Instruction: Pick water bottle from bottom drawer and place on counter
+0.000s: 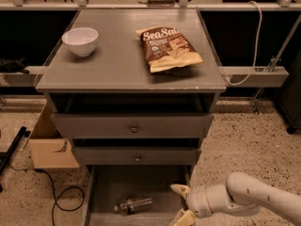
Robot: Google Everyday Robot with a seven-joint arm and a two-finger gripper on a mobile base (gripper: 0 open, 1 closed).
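The water bottle (134, 205) lies on its side on the floor of the pulled-out bottom drawer (141, 180), towards the front left. My gripper (181, 204) hangs over the drawer's right part, a short way to the right of the bottle and apart from it. Its tan fingertips (180, 189) are spread open with nothing between them. The white arm reaches in from the lower right. Above the drawers, the grey counter (117, 65) is in full view.
On the counter stand a white bowl (80, 40) at the left and a brown chip bag (168, 48) at the right. Two knobbed drawers (134, 126) sit slightly open above the bottom one. A cardboard box (49, 142) and a black cable (56, 197) lie on the floor at left.
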